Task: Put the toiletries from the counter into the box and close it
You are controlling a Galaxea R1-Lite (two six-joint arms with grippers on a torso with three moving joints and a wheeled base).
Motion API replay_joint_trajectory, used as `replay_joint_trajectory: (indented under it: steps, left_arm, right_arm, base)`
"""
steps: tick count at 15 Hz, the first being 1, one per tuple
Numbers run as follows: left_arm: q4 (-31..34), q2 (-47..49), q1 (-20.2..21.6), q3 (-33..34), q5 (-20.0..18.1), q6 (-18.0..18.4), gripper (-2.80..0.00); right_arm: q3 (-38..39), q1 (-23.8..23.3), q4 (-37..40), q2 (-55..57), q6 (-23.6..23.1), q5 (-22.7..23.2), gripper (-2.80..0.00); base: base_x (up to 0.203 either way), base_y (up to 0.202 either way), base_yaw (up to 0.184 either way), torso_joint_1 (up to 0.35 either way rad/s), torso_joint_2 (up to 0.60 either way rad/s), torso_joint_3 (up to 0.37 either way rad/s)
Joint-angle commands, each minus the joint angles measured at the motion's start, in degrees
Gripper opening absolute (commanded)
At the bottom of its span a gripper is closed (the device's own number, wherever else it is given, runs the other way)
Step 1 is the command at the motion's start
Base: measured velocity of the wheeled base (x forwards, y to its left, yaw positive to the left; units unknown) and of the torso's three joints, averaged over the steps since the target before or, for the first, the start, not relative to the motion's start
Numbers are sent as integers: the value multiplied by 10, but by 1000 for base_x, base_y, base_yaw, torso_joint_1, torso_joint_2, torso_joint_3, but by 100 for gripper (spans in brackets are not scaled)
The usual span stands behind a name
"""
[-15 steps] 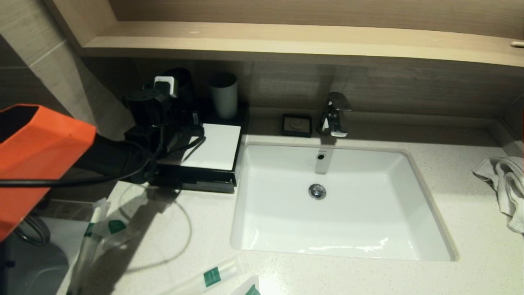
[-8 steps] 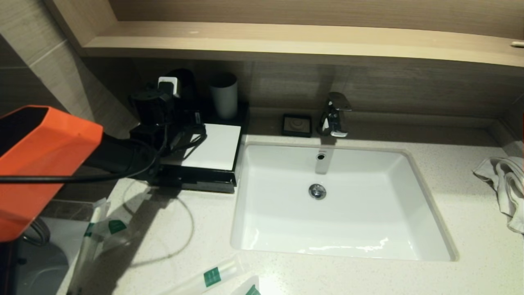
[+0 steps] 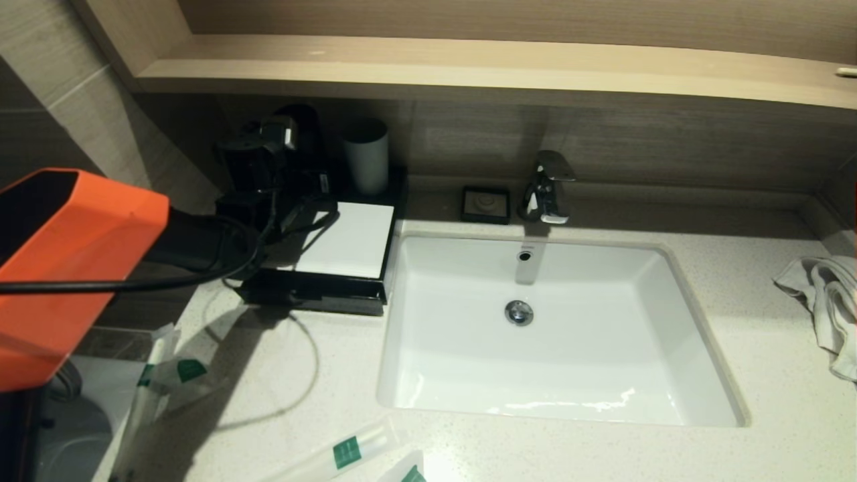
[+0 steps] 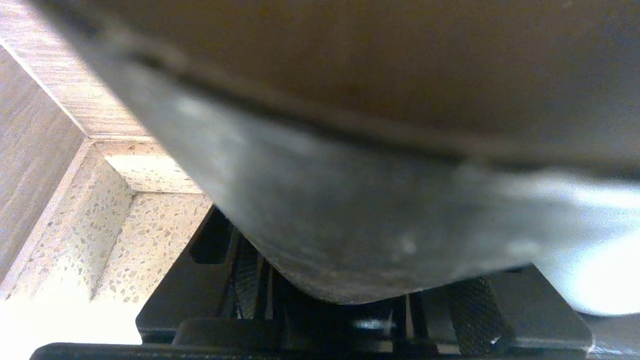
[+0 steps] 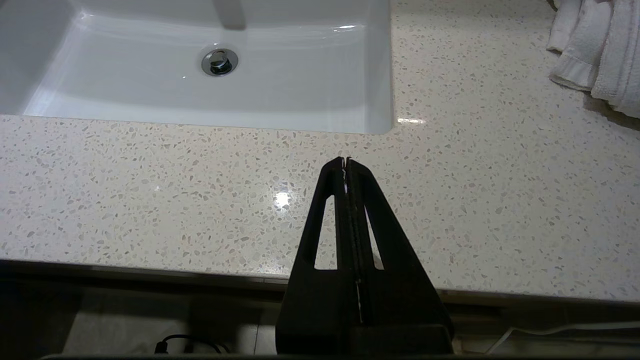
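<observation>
Here's the desk [image 3: 281, 375], pale speckled stone, polished, wrapped round a glossy white rectangular sink [image 3: 556, 335]. At the back-left corner, just beside the sink, sits the box [image 3: 355, 244]: flat, black, with a smooth white top panel. A crumpled white towel [image 3: 823, 301] lies at the right edge. The toiletries are down along the front-left edge: thin, translucent plastic packets with green square labels, one at the left edge [image 3: 167, 371], a long one [image 3: 348, 452] and a corner of another [image 3: 412, 474] at the front. The left end effector [image 3: 278, 157] hovers over the box's back-left part, well apart from those packets; it stands open, though exactly how wide, I cannot tell. The right end effector [image 5: 346, 165], black and tapered, is pinched together over the desk's front edge.
</observation>
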Motion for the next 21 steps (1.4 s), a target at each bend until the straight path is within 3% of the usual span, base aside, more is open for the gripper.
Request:
replay_joint_trajectory:
  steps: [1,21]
  left_arm:
    - [1,6,0,-16,1,0,-280]
    - [47,35,1,-74,0,0,-280]
  right_arm:
    - [0,0,0,0,0,0,-280]
    - [0,0,0,0,0,0,-280]
  base:
    - [0,0,0,0,0,0]
    - [0,0,0,0,0,0]
